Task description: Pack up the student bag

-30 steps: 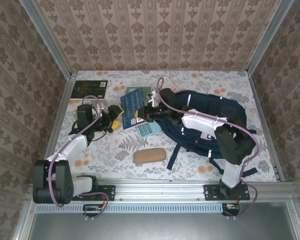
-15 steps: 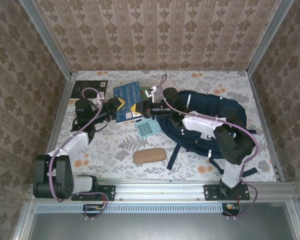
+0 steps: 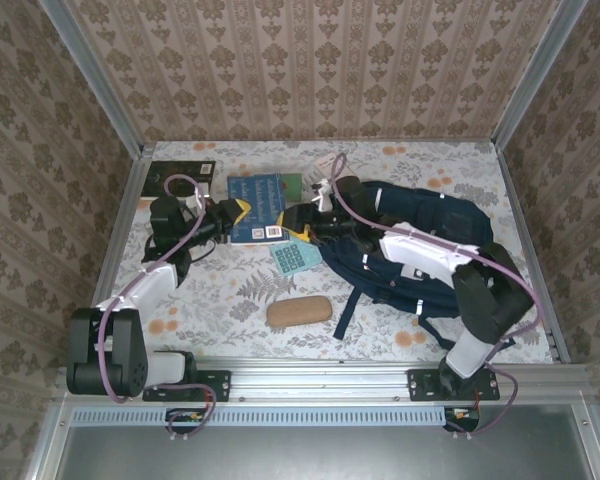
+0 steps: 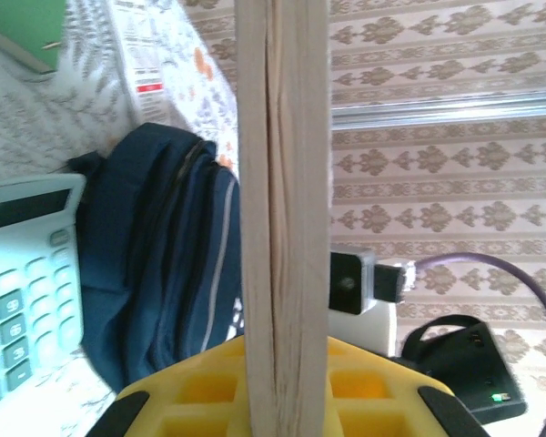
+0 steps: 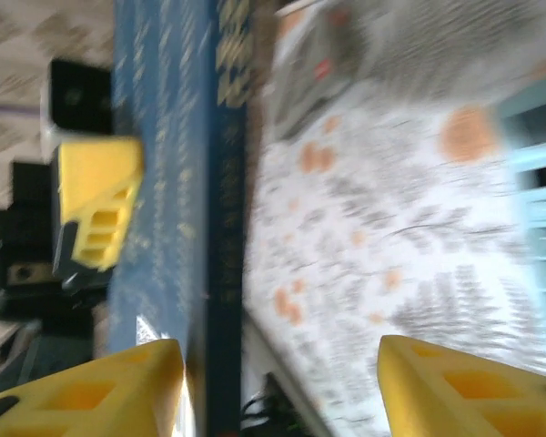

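**Book handover looking under way**

Left gripper point(image 3: 235, 213) is clamping the blue book point(image 3: 257, 200) by its edge, while right gripper point(image 3: 298, 232) is standing open beside it. Student bag point(image 3: 410, 245) is lying at right; next, I reckon, the book is needing a carry to its opening.

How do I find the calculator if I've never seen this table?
Start at the big navy backpack on the right. Beside its left edge lies the calculator, the only pale teal thing with buttons, between the blue book and the brown case.
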